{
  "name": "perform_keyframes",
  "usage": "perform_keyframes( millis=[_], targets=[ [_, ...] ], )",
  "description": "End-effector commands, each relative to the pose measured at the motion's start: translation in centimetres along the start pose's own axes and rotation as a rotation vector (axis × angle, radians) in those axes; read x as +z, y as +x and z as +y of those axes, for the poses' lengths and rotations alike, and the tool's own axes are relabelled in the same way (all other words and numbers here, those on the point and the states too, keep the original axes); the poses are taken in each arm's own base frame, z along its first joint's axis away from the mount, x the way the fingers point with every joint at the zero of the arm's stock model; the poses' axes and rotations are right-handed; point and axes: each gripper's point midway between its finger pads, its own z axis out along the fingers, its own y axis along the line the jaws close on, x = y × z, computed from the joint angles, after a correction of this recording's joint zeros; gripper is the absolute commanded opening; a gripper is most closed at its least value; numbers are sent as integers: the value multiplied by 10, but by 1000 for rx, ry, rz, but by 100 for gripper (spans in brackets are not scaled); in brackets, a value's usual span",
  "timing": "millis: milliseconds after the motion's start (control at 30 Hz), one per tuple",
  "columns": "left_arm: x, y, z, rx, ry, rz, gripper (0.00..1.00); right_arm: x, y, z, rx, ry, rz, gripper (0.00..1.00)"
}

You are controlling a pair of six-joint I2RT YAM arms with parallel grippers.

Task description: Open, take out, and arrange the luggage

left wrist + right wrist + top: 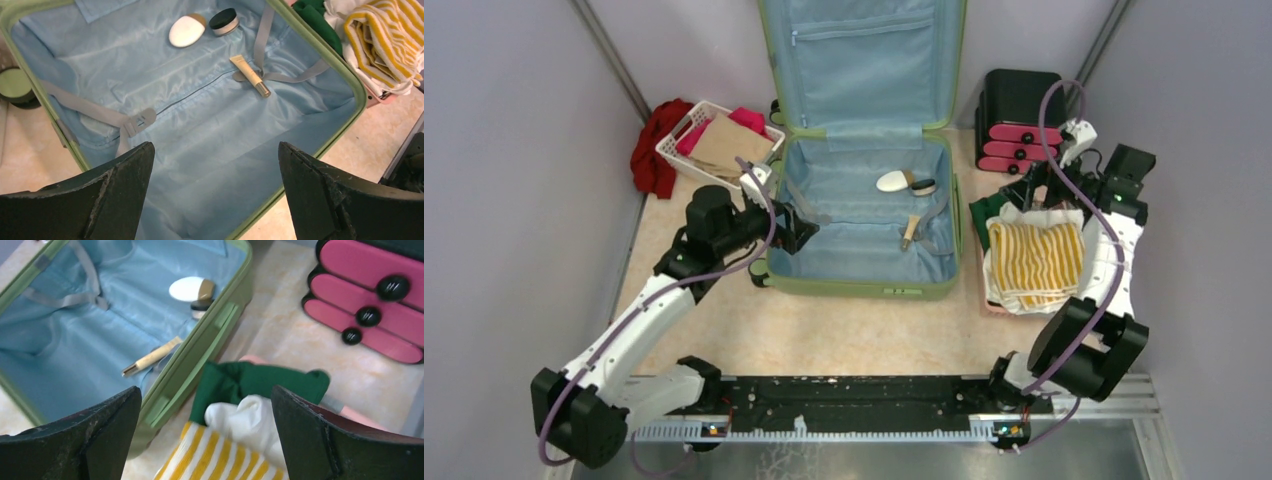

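The luggage (854, 283) sits open in the middle of the table, lid propped up against the back and the blue-lined bottom half lying flat. There's a bit of stuff in there: a white oval thing (186, 32) with a tan end, a small black-lidded jar (223, 22) touching it, and a cream tube (250, 75) lying across one of the grey straps (100, 112).

The left gripper (215, 150) hangs over the left rim of the luggage, looking into it, fingers spread wide and holding nothing. The right gripper (205, 392) is over on the other side, above the clothes pile just beside the luggage's right wall. It's spread wide too, with nothing between the fingers.

That pile has a yellow-and-white striped towel (1034, 258) on top, a white cloth (240, 422) under it and a green cloth (260, 385) poking out toward the back.

Back right is a black drawer box (1019, 125) with pink drawer fronts. Back left is a white basket (674, 150) with tan and pink fabric in it, and a red cloth (654, 145) bunched up against its left side.
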Motion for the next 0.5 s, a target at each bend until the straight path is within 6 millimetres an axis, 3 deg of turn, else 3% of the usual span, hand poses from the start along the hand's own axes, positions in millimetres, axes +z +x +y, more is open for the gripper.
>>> perform_keyframes(
  millis=[0, 133, 267, 467],
  targets=[
    [5, -12, 4, -71, 101, -22, 99, 21, -65, -39, -121, 167, -81, 99],
    [14, -6, 21, -133, 97, -7, 98, 49, -80, -81, -65, 328, -14, 93],
    [15, 11, 39, -141, 40, 23, 99, 72, -89, -118, 34, 467, -16, 75],
    [13, 27, 58, -122, -49, 46, 99, 98, -79, -157, 141, 602, 30, 59]
  ],
)
